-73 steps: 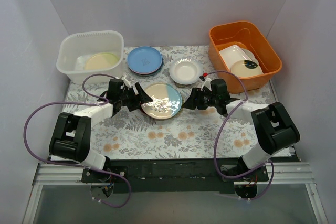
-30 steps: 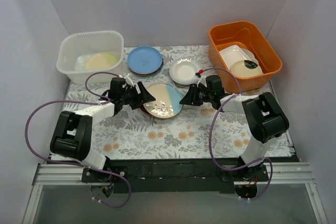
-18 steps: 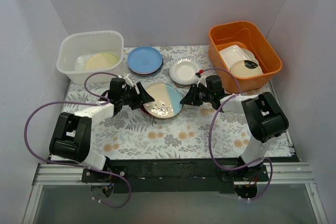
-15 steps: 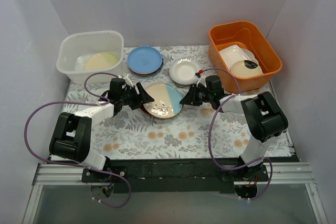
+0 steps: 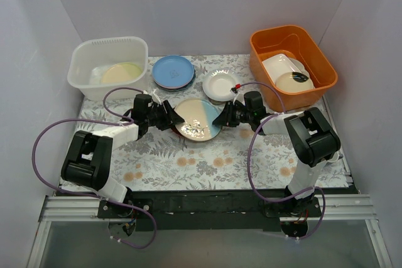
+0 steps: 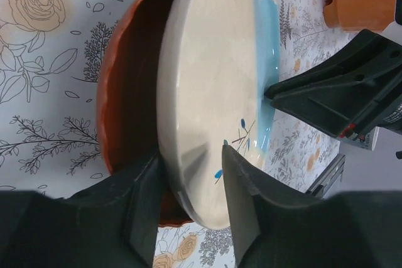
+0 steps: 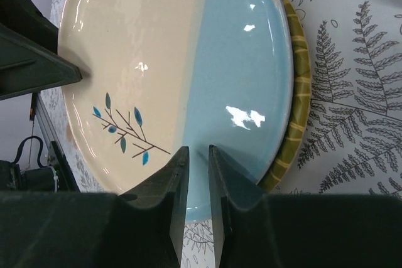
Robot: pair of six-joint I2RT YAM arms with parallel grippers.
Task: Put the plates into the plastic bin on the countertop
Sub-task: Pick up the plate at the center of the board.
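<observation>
The half cream, half pale blue plate (image 5: 198,119) tops a stack mid-countertop (image 5: 163,161), over a yellow plate (image 7: 299,92) and a red plate (image 6: 129,86). My left gripper (image 5: 171,117) is closing on its left rim, one finger under and one on top in the left wrist view (image 6: 191,155). My right gripper (image 5: 220,117) is nearly shut and empty, with its tips over the plate's blue side (image 7: 195,150). The plastic bin (image 5: 85,70) at the back left holds a cream plate (image 5: 121,72). A blue plate (image 5: 173,71) and a small white scalloped plate (image 5: 221,84) lie behind the stack.
An orange tub (image 5: 260,70) at the back right holds a white rectangular dish (image 5: 279,64) and a cream dish with a black blob (image 5: 295,81). White walls enclose the countertop on three sides. Purple cables loop beside both arms.
My right gripper has moved left to the plate's right edge. My left gripper has narrowed from open onto the left rim. The plate has shifted slightly right.
</observation>
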